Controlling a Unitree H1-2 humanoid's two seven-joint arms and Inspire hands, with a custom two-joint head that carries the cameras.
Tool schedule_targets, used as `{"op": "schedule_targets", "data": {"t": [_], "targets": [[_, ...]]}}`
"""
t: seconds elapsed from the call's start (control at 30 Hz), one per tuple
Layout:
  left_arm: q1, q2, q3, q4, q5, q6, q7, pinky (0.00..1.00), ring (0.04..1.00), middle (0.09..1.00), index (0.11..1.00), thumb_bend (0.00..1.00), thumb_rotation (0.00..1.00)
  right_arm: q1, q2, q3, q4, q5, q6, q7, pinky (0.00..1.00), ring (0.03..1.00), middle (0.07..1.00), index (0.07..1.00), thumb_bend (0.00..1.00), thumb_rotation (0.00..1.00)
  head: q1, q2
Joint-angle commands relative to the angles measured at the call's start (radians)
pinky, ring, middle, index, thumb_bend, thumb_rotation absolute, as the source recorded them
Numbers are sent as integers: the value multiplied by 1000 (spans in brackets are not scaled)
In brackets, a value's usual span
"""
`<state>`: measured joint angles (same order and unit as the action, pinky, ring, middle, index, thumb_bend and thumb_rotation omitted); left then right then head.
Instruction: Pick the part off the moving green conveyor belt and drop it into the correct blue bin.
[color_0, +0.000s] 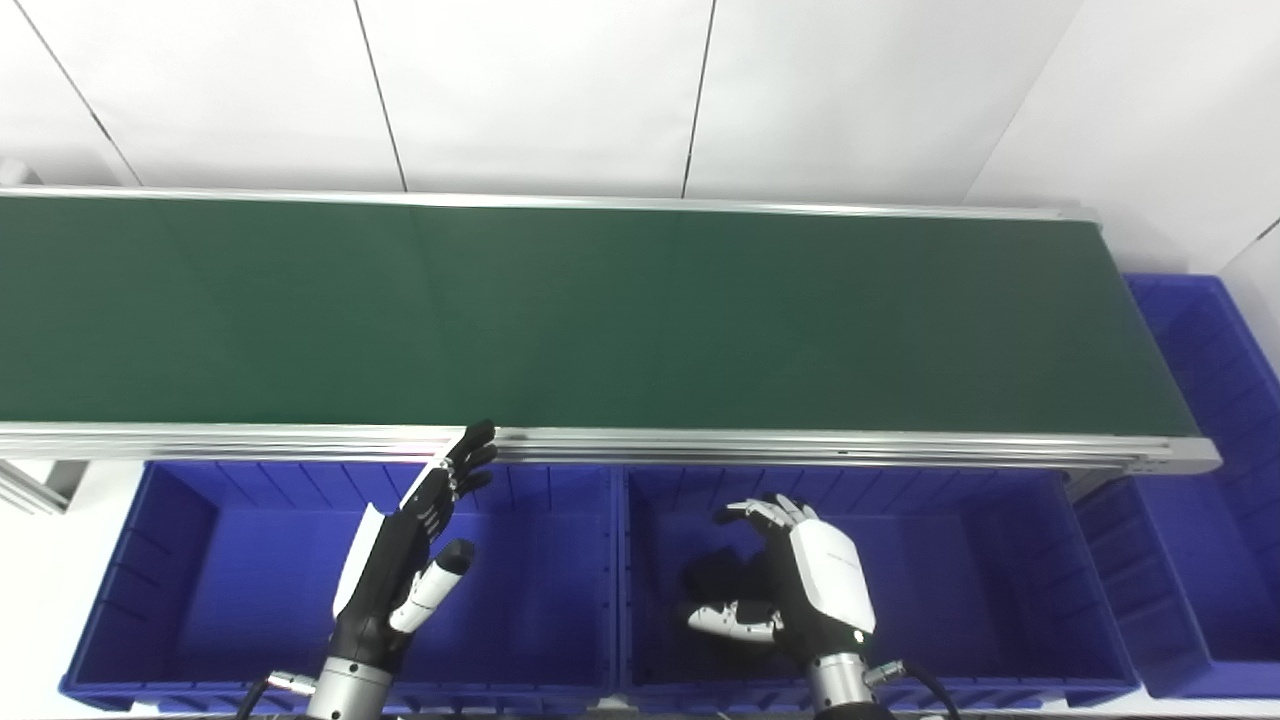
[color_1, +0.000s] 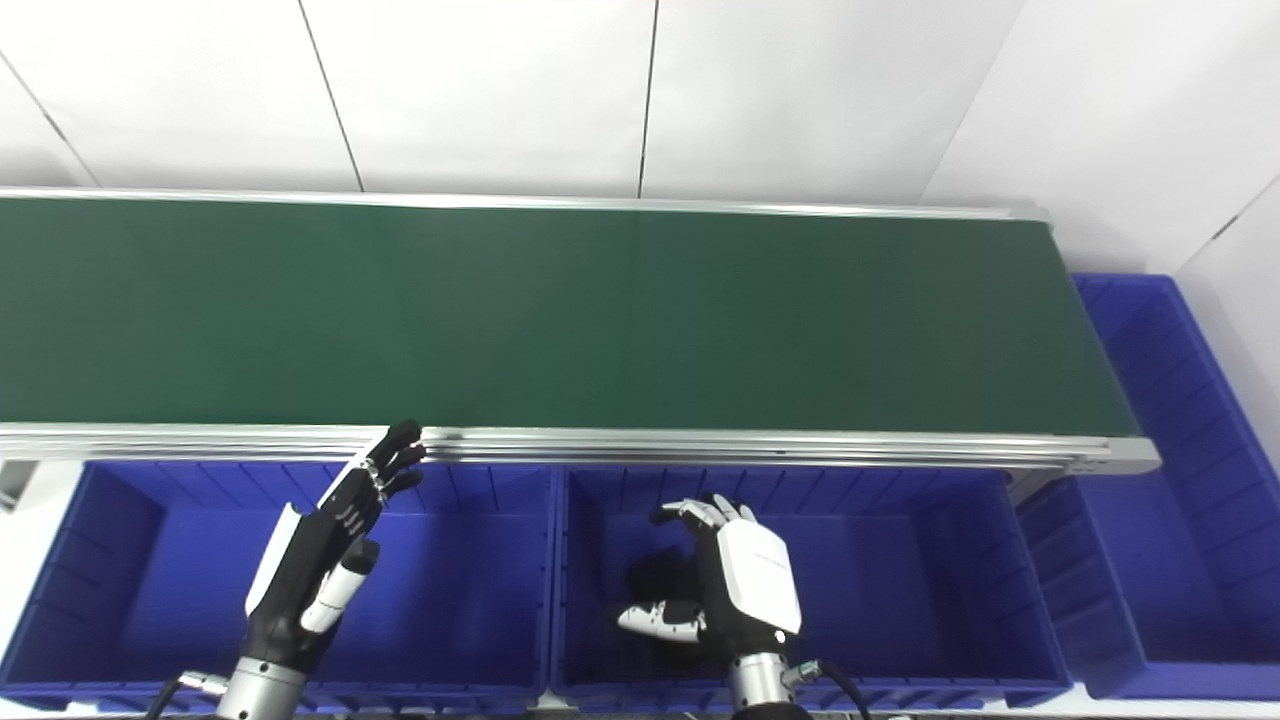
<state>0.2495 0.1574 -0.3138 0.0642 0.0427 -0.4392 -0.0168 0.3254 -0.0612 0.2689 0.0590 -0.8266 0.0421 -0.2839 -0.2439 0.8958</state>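
**Desk:** Green conveyor belt (color_0: 640, 320) runs across the frame beyond both sets of fingers, under a white panelled wall (color_0: 550, 90). Where is the part?

**Photographer:** The dark part (color_0: 718, 578) sits in the curl of the right hand (color_0: 800, 580), between its bent fingers (color_0: 765, 512) and the thumb (color_0: 730, 620) below them, over the middle blue bin (color_0: 960, 580). It is blurred. I cannot tell whether the fingers grip it or whether it lies on the bin floor beneath them.

**Desk:** And the right fingers themselves?

**Photographer:** They are narrow and hooked toward the thumb, with the white back of the hand facing up.

**Desk:** The left hand?

**Photographer:** The left hand (color_0: 405, 550) holds nothing. Its fingers (color_0: 470, 460) are wide and straight, with the thumb spread to the side. The tips reach over the belt's near aluminium rail (color_0: 800, 445). The left blue bin (color_0: 200, 580) lies under that hand.

**Desk:** How do the bins sit?

**Photographer:** The left and middle bins touch side by side, just on the near side of the rail, with each hand over its own bin. A third blue bin (color_0: 1220, 560) stands well off to the right of the right fingers, past the belt's end.
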Motion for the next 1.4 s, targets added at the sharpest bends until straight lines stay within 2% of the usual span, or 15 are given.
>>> {"op": "schedule_targets", "data": {"t": [0.0, 0.2, 0.3, 0.4, 0.43, 0.47, 0.5, 0.63, 0.73, 0.83, 1.37], "targets": [[-4, -1, 3, -29, -2, -31, -10, 855, 890, 919, 892, 694, 905, 9, -1, 2, -41, 7, 12, -4, 996, 985, 946, 917, 853, 375, -3, 0], [-3, 0, 3, -30, 2, -31, -8, 852, 890, 919, 894, 696, 910, 31, -9, 6, -44, 27, -75, -85, 1000, 1000, 995, 973, 914, 518, -3, 4], [-1, 2, 2, -33, 4, -31, -8, 851, 891, 919, 894, 689, 911, 52, 1, -1, -62, 76, -114, -122, 995, 1000, 998, 992, 942, 579, -7, 4], [0, 4, 0, -34, 6, -31, -10, 847, 890, 924, 893, 689, 915, 79, 3, -2, -99, 165, -174, -113, 888, 991, 1000, 1000, 941, 635, -6, 2], [1, 4, -1, -35, 6, -31, -10, 848, 891, 925, 894, 688, 915, 86, -3, 2, -109, 188, -201, -108, 888, 992, 1000, 1000, 933, 643, -4, 1], [1, 4, -2, -35, 8, -31, -9, 845, 891, 924, 892, 683, 912, 89, -9, 5, -116, 223, -241, -102, 902, 979, 1000, 1000, 949, 747, -3, 1], [2, 4, -3, -35, 11, -31, -6, 843, 890, 923, 892, 679, 909, 91, -14, 6, -118, 260, -280, -95, 905, 967, 1000, 1000, 965, 809, -1, 2], [-1, 9, -7, -26, 13, -31, -4, 848, 894, 926, 893, 675, 895, 89, -23, 6, -100, 413, -398, -43, 911, 953, 994, 1000, 993, 904, 5, -2], [-2, 12, -9, -25, 16, -31, -2, 847, 894, 926, 892, 672, 887, 82, -26, 6, -79, 516, -464, 6, 959, 965, 992, 1000, 929, 888, 8, -3], [-1, 16, -9, -28, 16, -31, -3, 848, 894, 926, 892, 666, 885, 75, -13, -2, -65, 538, -492, 23, 951, 957, 975, 1000, 927, 873, 15, -2], [-2, 22, -11, -29, 24, -31, 4, 846, 896, 926, 895, 687, 900, 28, 42, -18, -33, 533, -494, 59, 916, 938, 938, 987, 896, 800, 23, 2]]}}
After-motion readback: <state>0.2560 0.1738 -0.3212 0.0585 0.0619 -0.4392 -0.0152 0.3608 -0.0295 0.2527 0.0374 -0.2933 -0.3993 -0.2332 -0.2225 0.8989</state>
